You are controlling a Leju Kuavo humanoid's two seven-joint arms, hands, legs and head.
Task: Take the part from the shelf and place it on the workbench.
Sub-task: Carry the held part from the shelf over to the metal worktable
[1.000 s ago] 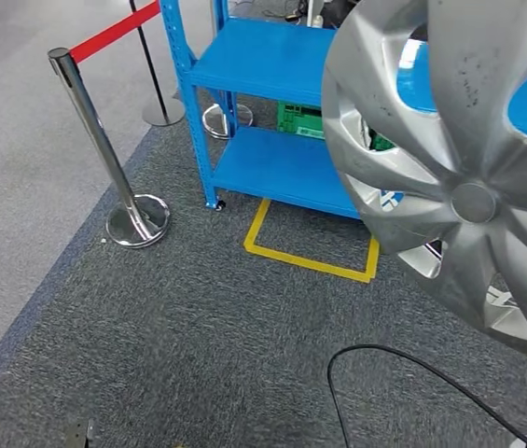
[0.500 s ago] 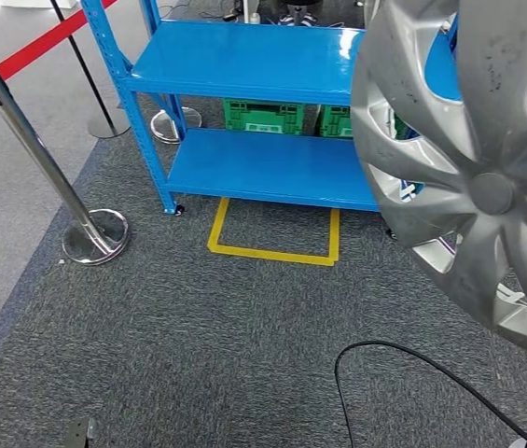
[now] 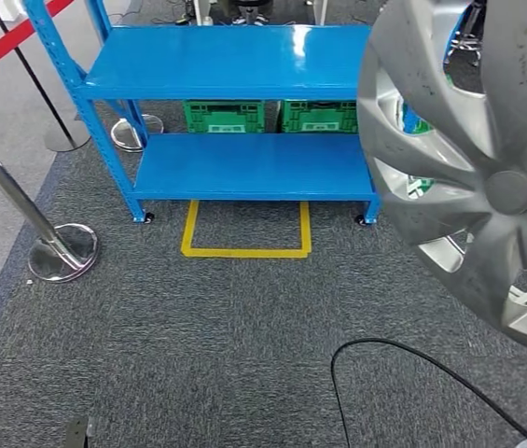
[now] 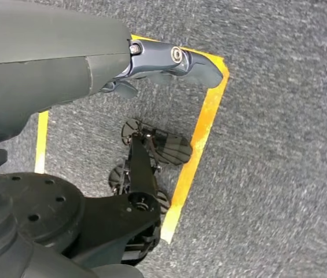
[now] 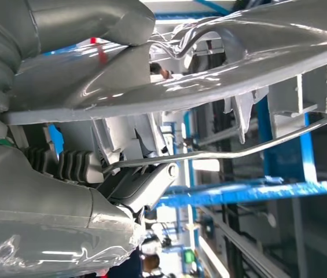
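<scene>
Your right hand point(image 5: 122, 191) gripped the hubcap point(image 3: 471, 177); your left hand point(image 4: 170, 61) hung empty, fingers apart. The cable point(image 3: 415, 359) hanging from you could have snagged a foot, I judged.

Head view: high, facing forward and down over grey carpet toward the blue shelf point(image 3: 246, 112). Left wrist view: close behind the left hand point(image 4: 170, 61), looking down at the yellow floor tape point(image 4: 196, 145), not the piece in head view. Right wrist view: turned sideways, very near the wheel cover point(image 5: 240, 63).
</scene>
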